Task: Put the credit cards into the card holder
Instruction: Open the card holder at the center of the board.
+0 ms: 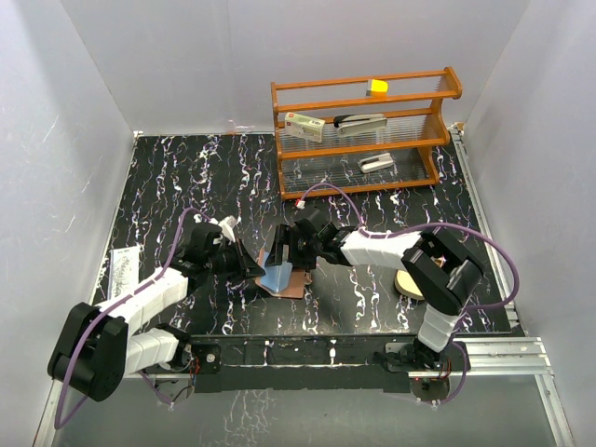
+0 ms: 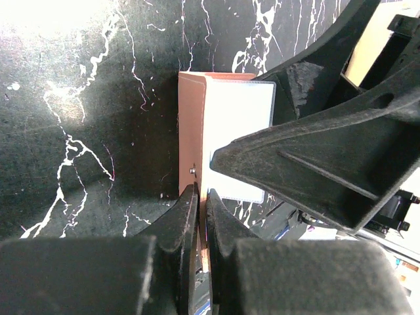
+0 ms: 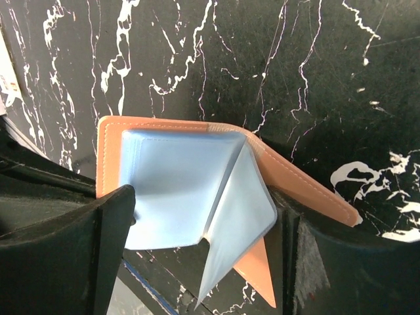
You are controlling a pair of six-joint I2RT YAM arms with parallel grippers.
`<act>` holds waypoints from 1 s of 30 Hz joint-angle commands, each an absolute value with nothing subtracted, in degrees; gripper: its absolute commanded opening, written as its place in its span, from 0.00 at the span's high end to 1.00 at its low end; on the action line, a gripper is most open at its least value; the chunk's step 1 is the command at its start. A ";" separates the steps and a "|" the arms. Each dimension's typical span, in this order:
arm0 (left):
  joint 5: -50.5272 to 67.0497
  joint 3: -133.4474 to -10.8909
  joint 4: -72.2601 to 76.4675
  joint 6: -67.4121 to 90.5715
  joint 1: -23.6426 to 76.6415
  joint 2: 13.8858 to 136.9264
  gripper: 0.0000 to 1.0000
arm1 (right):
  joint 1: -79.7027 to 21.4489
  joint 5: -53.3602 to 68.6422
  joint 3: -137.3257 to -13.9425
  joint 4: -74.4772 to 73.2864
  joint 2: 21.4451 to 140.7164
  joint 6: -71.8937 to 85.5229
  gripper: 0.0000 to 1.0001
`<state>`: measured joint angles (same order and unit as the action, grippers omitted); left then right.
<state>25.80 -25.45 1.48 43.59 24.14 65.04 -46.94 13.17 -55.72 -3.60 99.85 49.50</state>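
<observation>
The reddish-brown card holder (image 1: 296, 285) lies open on the black marbled table between my two grippers. My left gripper (image 1: 240, 259) is shut on the edge of its left panel, and the wrist view shows the jaws (image 2: 202, 193) pinching the brown panel (image 2: 191, 125). My right gripper (image 1: 284, 250) is open, its fingers wide apart on either side of the holder (image 3: 105, 151). Light blue sheets (image 3: 170, 190) fill the holder, one flat and one lifted like a page; I cannot tell card from sleeve. An orange corner (image 3: 259, 275) pokes out below. No loose card shows.
A wooden rack (image 1: 363, 130) with small items stands at the back right. A tan oval tray (image 1: 408, 285) lies under the right arm. A white printed packet (image 1: 123, 270) lies at the left edge. White walls enclose the table.
</observation>
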 commanded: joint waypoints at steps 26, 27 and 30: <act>27.93 -24.07 3.47 44.45 24.39 63.03 1.00 | -47.29 1.43 -55.86 -9.56 97.05 44.35 0.36; 27.95 -24.05 3.51 44.55 24.35 62.98 1.00 | -47.29 0.07 -55.94 -11.14 96.58 43.85 0.37; 28.01 -24.08 3.77 44.65 24.40 62.62 1.00 | -47.28 -3.95 -56.21 -15.70 94.55 42.25 0.37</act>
